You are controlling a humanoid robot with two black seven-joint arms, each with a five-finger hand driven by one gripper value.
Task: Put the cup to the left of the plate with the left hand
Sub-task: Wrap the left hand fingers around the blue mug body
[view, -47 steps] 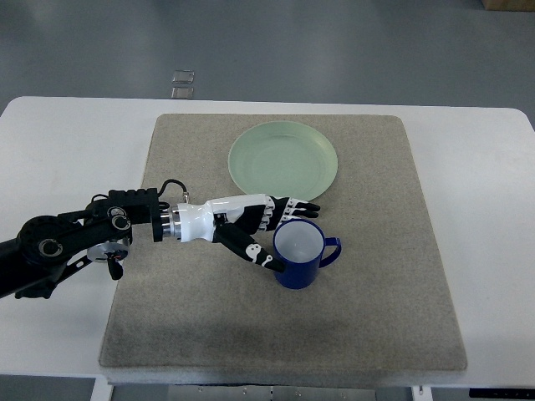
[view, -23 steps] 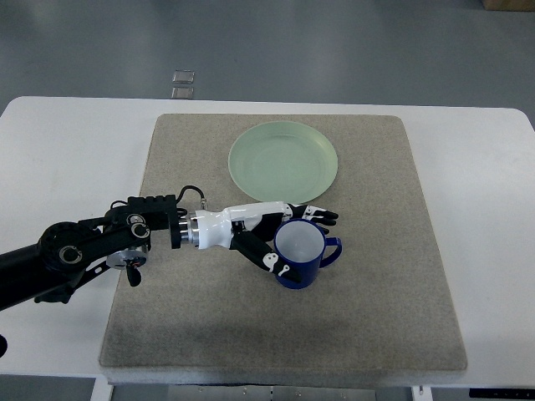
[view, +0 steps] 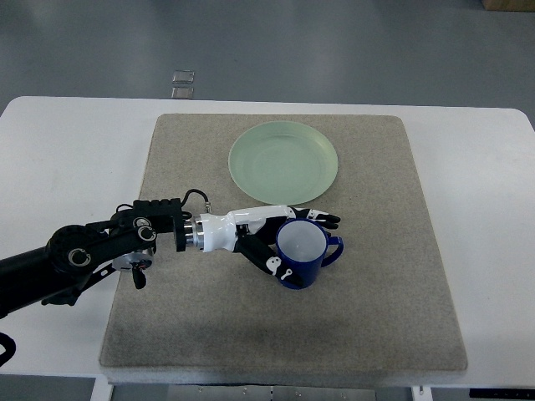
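Note:
A blue cup (view: 303, 253) with a white inside stands upright on the grey mat (view: 368, 317), its handle pointing right. It sits below and slightly right of the pale green plate (view: 283, 161). My left hand (view: 288, 242) reaches in from the left and its fingers wrap around the cup's left side, with the thumb at the near side and the fingers along the far rim. The cup rests on the mat.
The mat lies on a white table (view: 67, 150). Two small clear pieces (view: 182, 83) lie on the floor beyond the table's far edge. The right arm does not show.
My left hand has moved a little to the right and is still open around the cup. The cup has shifted slightly right on the mat.

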